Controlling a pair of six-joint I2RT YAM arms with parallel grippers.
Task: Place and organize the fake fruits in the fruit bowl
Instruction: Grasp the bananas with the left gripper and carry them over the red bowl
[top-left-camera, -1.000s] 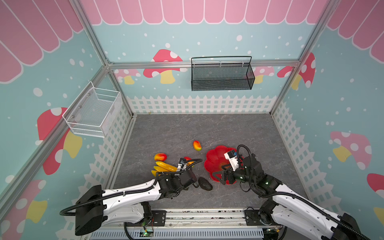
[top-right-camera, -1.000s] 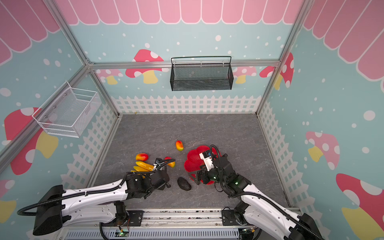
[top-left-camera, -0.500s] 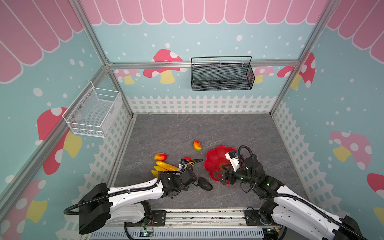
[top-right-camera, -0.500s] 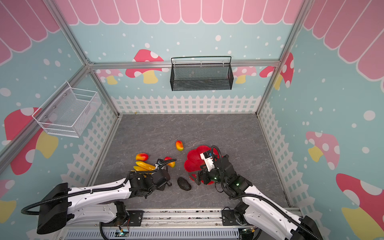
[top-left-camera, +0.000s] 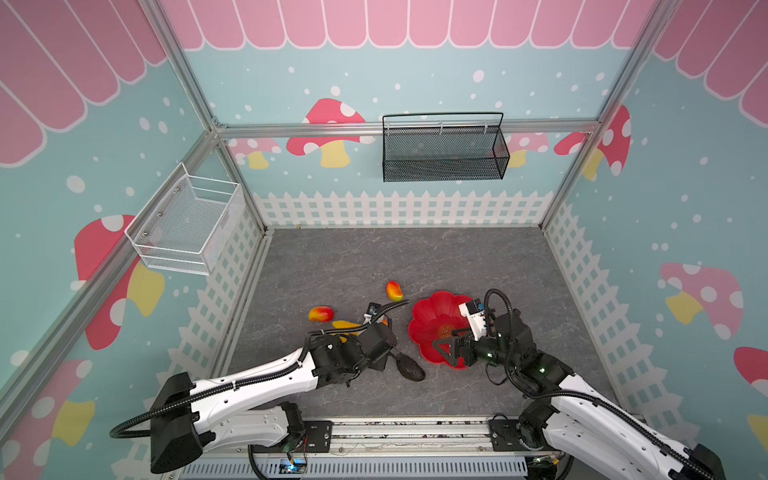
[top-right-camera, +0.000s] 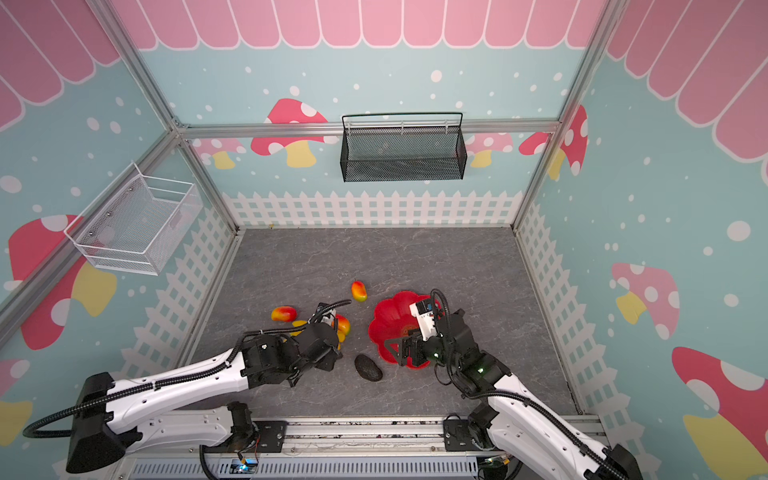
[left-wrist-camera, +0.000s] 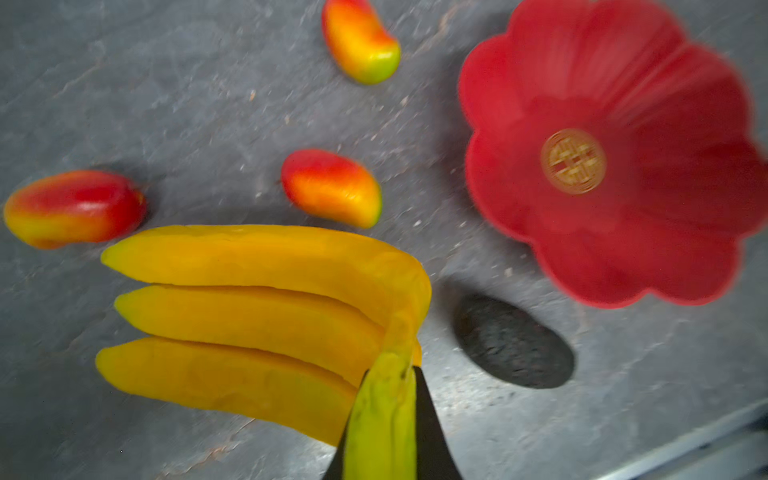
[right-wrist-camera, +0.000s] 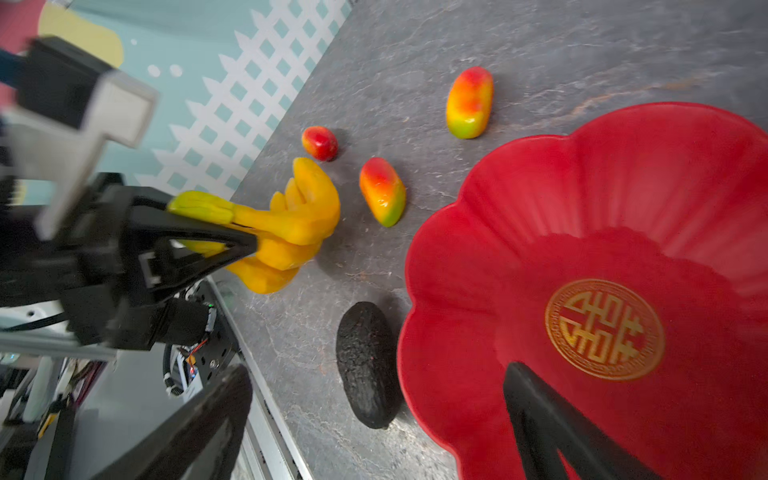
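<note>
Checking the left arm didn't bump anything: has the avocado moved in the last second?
No. The avocado still lies at the same spot on the floor beside the fruit bowl, by its rim.

Your left arm (top-left-camera: 249, 384) and right arm (top-left-camera: 615, 428) share one build: white link shells, black joint housings, and a black corrugated cable conduit (top-left-camera: 257, 377) along each link. Note the black tapered fingers (right-wrist-camera: 536, 411), the white wrist camera block (top-left-camera: 473, 316), and the small green indicator lights (top-left-camera: 540, 369).
</note>
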